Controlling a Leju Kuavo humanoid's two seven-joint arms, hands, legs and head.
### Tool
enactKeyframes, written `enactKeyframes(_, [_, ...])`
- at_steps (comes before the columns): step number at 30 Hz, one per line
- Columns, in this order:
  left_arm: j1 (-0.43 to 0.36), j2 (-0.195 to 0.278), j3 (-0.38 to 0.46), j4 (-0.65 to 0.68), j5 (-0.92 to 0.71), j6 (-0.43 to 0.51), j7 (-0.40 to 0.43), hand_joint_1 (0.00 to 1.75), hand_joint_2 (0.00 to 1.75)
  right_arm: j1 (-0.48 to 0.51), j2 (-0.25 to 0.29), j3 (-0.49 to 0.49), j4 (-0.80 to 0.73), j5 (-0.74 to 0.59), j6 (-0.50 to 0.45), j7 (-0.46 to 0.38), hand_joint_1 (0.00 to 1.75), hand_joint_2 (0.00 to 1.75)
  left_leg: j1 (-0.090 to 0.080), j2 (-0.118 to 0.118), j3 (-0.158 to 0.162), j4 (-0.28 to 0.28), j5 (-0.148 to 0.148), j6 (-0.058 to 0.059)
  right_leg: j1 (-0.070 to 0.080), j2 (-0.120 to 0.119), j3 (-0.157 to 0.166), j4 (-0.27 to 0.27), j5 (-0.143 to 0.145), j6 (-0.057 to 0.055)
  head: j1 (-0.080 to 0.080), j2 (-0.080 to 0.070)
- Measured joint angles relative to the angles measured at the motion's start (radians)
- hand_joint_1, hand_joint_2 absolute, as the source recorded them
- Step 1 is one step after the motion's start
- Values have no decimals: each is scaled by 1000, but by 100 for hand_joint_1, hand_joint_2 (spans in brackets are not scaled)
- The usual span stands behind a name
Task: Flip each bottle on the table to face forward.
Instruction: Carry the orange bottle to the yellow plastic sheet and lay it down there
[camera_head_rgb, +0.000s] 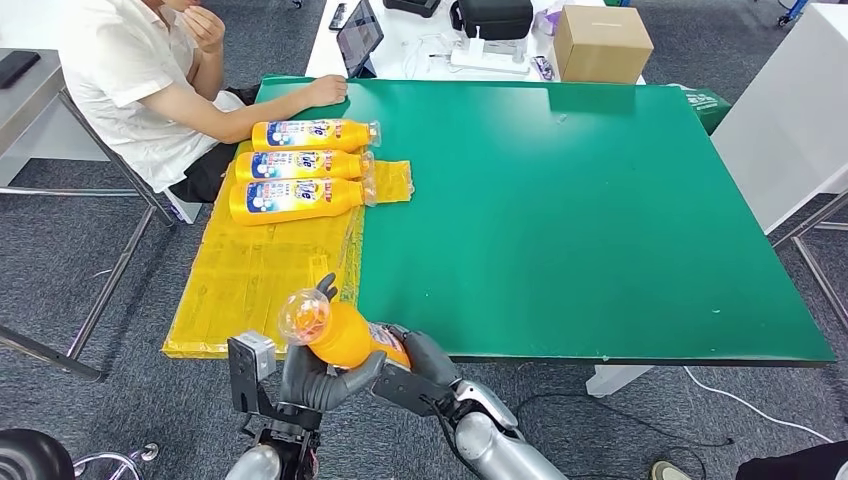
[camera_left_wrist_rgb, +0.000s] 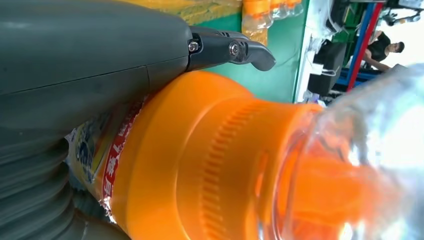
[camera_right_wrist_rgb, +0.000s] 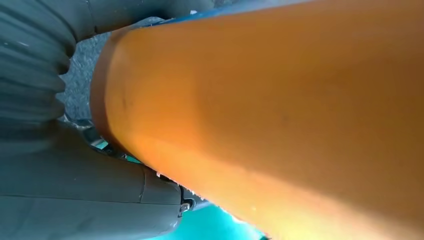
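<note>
Three Bottles Placed, One in Hand

Three bottles lie on their sides in a row on the yellow sheet (camera_head_rgb: 250, 280), at the far left part of the green worktop (camera_head_rgb: 600, 220): far bottle (camera_head_rgb: 313, 134), middle bottle (camera_head_rgb: 300, 165), near bottle (camera_head_rgb: 295, 198). Each shows its printed label upward, cap to the right. I judge these three as done.

A fourth, the held bottle (camera_head_rgb: 345, 335), is off the worktop surface, at its near edge, clear cap pointing left and toward the camera. My left hand (camera_head_rgb: 315, 375) is at the shoulder below the cap, fingers open and not gripping it. My right hand (camera_head_rgb: 430, 358) holds the body end; in the right wrist view the orange body lies against the palm. I judge this bottle as mid-turn and not yet set down; it is the remaining item I can see.

Clearances:
- The yellow sheet in front of the near bottle is open for a fourth placement.
- The near worktop edge lies directly beneath the held bottle; lift before moving forward.
- A person (camera_head_rgb: 140, 70) sits at the far left corner, one hand resting on the worktop just beyond the far bottle. Keep the approach short of the row.
- The right side of the worktop gives wide room for the right arm.
</note>
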Motion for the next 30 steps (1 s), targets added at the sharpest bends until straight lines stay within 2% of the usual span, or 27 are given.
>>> enactKeyframes(1, [-1, 0, 2, 1, 47, -33, 16, 51, 175, -1, 1, 3, 0, -2, -3, -9, 175, 175, 0, 0, 0, 0, 0, 0, 0, 0, 0, 0, 0, 0, 0, 0])
enactKeyframes(3, [-5, 2, 14, 2, 160, -112, 52, 138, 175, -2, 2, 7, 0, -17, -8, -39, 175, 175, 0, 0, 0, 0, 0, 0, 0, 0, 0, 0, 0, 0, 0, 0])
enactKeyframes(4, [-8, 5, 21, 2, 210, -143, 64, 167, 175, -2, 4, 8, 1, -27, -10, -55, 175, 175, 0, -1, 0, 0, 0, 0, 0, 0, 0, 0, 0, 0, 0, 0])
enactKeyframes(5, [-12, 8, 29, 2, 249, -166, 71, 175, 175, -2, 6, 9, 1, -37, -13, -68, 175, 175, 0, 0, 0, 0, 0, 0, 0, 0, 0, 0, 0, 0, 0, 0])
enactKeyframes(17, [-26, 22, 47, 4, 366, -221, 42, 175, 175, -17, 17, 39, 7, -73, -16, -93, 175, 175, 0, -1, 0, 0, 0, 0, 0, 0, 0, 0, 0, 0, 0, 0])
enactKeyframes(19, [-25, 25, 49, 2, 374, -228, 39, 175, 175, -18, 17, 45, 8, -76, -16, -99, 165, 175, 0, 0, 0, 0, 0, 0, 0, 0, 0, 0, 0, 0, 0, 0])
enactKeyframes(20, [-25, 26, 50, 1, 376, -229, 39, 175, 175, -19, 17, 47, 8, -77, -16, -101, 157, 175, 0, 0, 0, 0, 0, 0, 0, 0, 0, 0, 0, 0, 0, 0])
enactKeyframes(24, [-25, 27, 52, -1, 381, -229, 30, 175, 175, -24, 18, 55, 9, -79, -16, -103, 9, 175, 0, 0, 0, 0, 0, 0, 0, 0, 0, 0, 0, 0, 0, 0])
enactKeyframes(25, [-24, 27, 52, -2, 381, -227, 25, 175, 175, -26, 18, 58, 10, -81, -16, -103, 0, 175, 0, 0, 0, 0, 0, 0, 0, 0, 0, 0, 0, 0, 0, 0])
enactKeyframes(29, [-19, 26, 59, -14, 367, -191, 1, 175, 175, -27, 21, 69, 10, -95, -21, -104, 0, 0, 0, 0, 0, 0, 0, 0, 0, 0, 0, 0, 0, 0, 0, 0])
enactKeyframes(30, [-18, 25, 62, -18, 364, -176, -6, 175, 175, -25, 24, 71, 10, -100, -24, -107, 0, 0, 0, 0, 0, 0, 0, 0, 0, 0, 0, 0, 0, 0, 0, 0])
